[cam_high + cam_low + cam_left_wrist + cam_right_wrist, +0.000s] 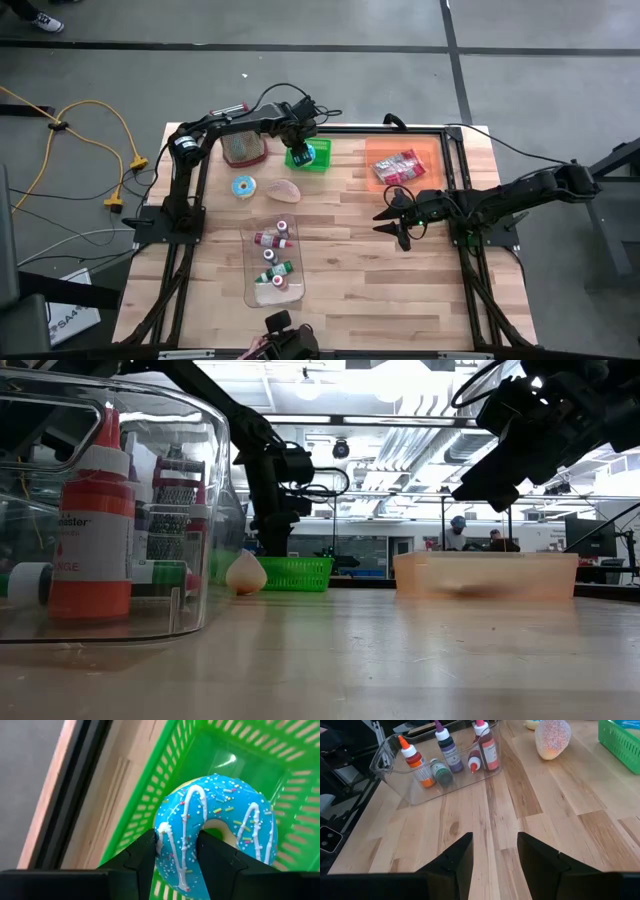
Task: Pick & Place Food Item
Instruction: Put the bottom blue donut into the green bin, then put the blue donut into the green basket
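Left wrist view: your left gripper (177,855) pinched the blue-iced sprinkled doughnut (216,827), hanging directly above the green slatted plastic basket (150,805); the basket's far wall lay toward twelve o'clock.

Bright overhead ceiling lights, soft shadows, low view foreground blurred

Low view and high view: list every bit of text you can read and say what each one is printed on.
"...inkster": dark letters on the orange bottle inside the clear bin, start cut off, low view.
"ANGE": below it on that bottle, likely the end of "ORANGE".
"SA4...": sheet on the floor beside the table, high view, partly readable.
Labels on the small bottles and the red packets: too small to read.
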Controlling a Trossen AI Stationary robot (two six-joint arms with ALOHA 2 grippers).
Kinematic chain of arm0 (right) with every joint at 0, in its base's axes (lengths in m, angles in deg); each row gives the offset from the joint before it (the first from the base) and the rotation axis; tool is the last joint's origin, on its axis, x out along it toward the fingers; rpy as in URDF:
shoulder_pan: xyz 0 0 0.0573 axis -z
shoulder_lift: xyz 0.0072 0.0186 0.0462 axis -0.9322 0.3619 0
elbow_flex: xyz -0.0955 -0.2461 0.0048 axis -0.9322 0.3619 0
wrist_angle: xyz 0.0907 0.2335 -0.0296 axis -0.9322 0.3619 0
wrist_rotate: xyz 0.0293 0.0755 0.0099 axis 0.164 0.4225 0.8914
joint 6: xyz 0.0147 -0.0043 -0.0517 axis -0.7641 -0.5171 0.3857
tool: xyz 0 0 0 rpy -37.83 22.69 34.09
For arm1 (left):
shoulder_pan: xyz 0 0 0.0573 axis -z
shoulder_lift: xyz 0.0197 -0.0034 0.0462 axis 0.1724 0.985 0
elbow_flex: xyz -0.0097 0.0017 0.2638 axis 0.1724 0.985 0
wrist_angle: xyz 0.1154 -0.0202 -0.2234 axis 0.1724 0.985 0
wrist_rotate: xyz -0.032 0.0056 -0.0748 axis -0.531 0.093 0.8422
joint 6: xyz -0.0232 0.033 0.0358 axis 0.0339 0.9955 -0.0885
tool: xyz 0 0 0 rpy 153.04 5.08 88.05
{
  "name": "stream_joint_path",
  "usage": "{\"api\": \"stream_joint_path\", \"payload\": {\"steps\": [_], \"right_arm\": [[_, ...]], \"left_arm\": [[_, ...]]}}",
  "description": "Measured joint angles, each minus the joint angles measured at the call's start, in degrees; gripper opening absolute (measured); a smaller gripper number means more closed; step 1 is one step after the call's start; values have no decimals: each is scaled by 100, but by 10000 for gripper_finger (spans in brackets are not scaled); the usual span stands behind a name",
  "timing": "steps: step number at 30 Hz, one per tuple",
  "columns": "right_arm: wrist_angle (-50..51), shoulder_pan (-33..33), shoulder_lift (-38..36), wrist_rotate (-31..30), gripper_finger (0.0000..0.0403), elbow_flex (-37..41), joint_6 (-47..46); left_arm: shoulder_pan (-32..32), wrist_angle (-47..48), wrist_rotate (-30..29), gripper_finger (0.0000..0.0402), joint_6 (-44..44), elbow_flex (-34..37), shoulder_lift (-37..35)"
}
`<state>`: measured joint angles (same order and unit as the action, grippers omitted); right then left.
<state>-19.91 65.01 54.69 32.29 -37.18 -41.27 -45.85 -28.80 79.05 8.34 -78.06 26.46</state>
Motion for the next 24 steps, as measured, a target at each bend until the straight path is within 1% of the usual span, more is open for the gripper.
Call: {"api": "stream_joint_path", "payload": {"steps": [10,19,21,24], "right_arm": [[0,0,1,1,142,0,0],[0,0,2,1,142,0,-2],[0,0,2,1,142,-2,-2],[0,0,2,1,142,-1,-2]], "left_arm": [[43,50,-35,133,7,0,-25],[42,54,-35,174,7,1,-27],[42,54,-42,178,7,1,-27],[51,54,-227,179,9,-1,-27]]}}
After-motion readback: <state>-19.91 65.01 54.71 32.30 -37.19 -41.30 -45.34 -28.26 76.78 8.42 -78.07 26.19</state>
